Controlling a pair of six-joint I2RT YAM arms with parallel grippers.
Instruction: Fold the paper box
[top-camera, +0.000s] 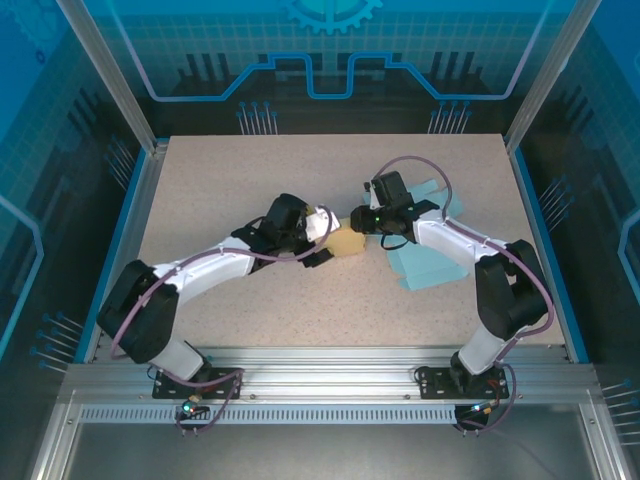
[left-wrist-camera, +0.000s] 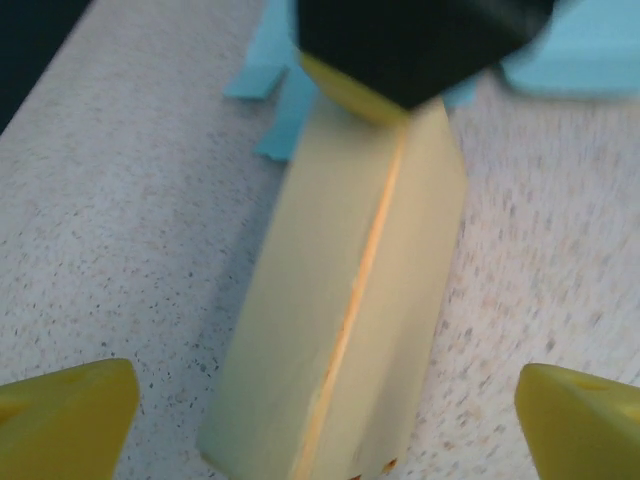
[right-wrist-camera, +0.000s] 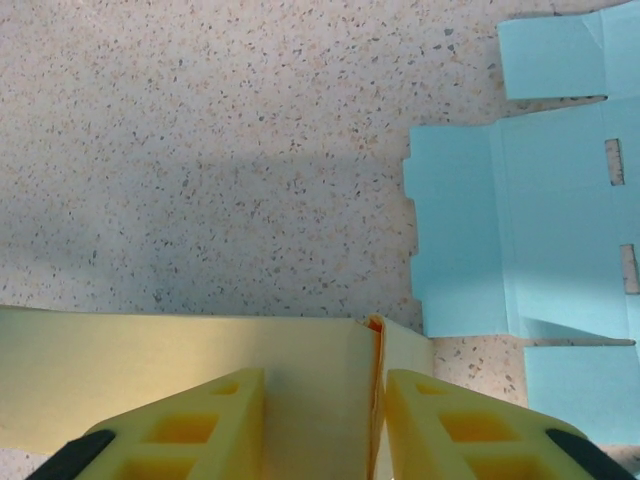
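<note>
The pale yellow paper box (top-camera: 347, 242) lies half-folded at the middle of the table, between both grippers. My right gripper (top-camera: 362, 220) holds its right end. In the right wrist view the right gripper (right-wrist-camera: 325, 425) is shut on the box (right-wrist-camera: 180, 365), its yellow fingers (right-wrist-camera: 205, 425) pressing a folded wall with an orange seam. My left gripper (top-camera: 322, 232) stands at the box's left end. In the left wrist view the left gripper (left-wrist-camera: 325, 425) is open, its fingertips (left-wrist-camera: 65, 415) wide on either side of the box (left-wrist-camera: 340, 300), apart from it.
A flat light blue box blank (top-camera: 430, 262) lies unfolded to the right of the yellow box, under the right arm; the blank (right-wrist-camera: 520, 230) also shows beside the right fingers. Bare speckled table (top-camera: 250, 170) spreads to the left and behind.
</note>
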